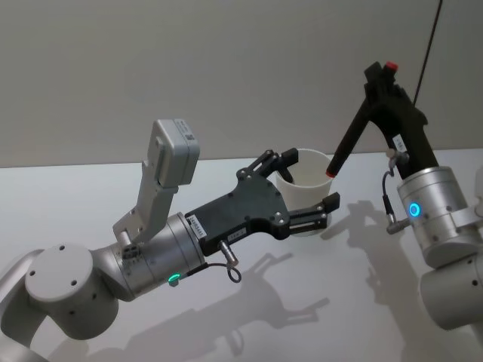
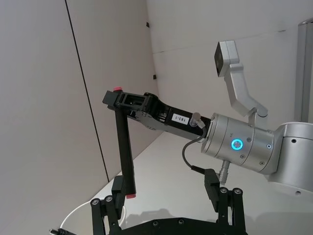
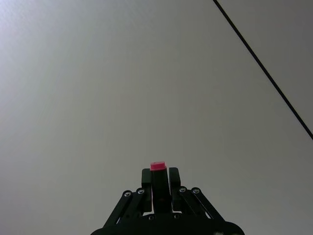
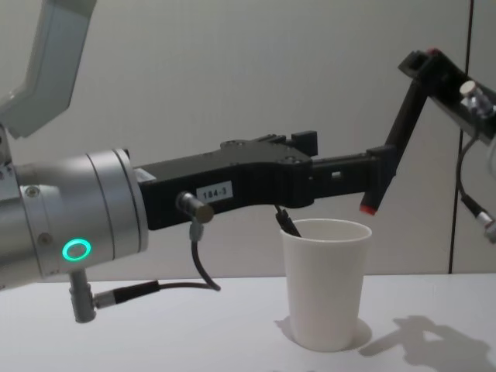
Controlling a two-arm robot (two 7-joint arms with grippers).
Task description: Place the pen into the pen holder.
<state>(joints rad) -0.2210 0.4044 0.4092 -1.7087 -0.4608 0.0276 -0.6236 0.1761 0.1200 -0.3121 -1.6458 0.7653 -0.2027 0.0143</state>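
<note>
The pen holder (image 1: 302,177) is a white paper cup standing upright on the table, also seen in the chest view (image 4: 325,287). My left gripper (image 1: 308,181) is open, both fingers above the cup's rim. The pen (image 1: 358,121) is black with red ends. My right gripper (image 1: 381,79) is shut on its upper end (image 3: 157,166) and holds it tilted. Its lower red tip (image 4: 368,207) hangs just above the cup's rim on the right side. The left wrist view shows the pen (image 2: 124,147) hanging from the right gripper (image 2: 128,100).
The white table (image 1: 90,204) stretches out around the cup, with a plain wall behind it. The left forearm (image 4: 232,190) reaches across in front of the cup. A dark seam (image 1: 430,38) runs down the wall at the upper right.
</note>
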